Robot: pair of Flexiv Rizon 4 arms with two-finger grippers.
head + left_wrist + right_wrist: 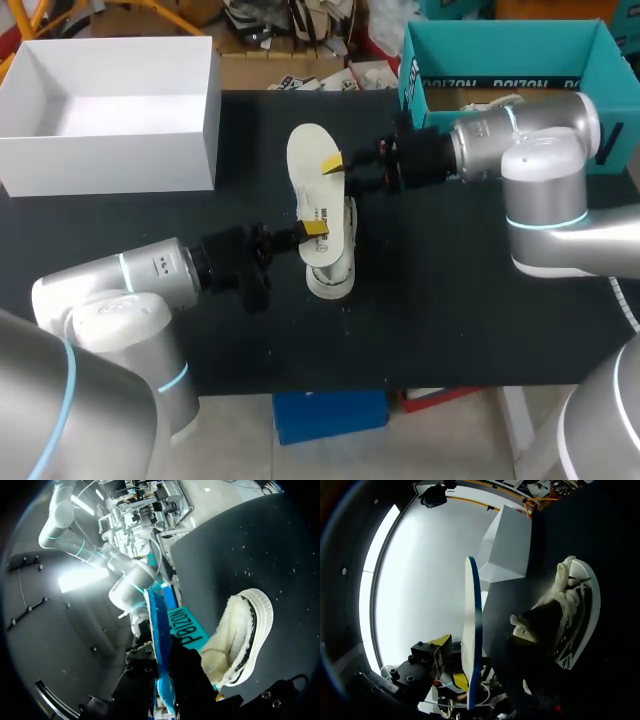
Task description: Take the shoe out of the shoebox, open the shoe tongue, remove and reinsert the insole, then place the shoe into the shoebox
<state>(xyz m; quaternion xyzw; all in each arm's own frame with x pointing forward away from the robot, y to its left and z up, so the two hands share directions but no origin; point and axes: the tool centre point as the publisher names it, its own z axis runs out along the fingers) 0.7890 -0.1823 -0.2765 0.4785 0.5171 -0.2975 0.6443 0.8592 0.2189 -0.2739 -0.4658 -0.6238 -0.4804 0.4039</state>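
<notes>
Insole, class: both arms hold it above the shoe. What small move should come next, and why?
Probably lower one end of the insole towards the opening of the shoe. The insole is fully out, gripped by the fingers of the left gripper and the right gripper, and the shoe lies on the table just under it, so reinserting seems the step due.
</notes>
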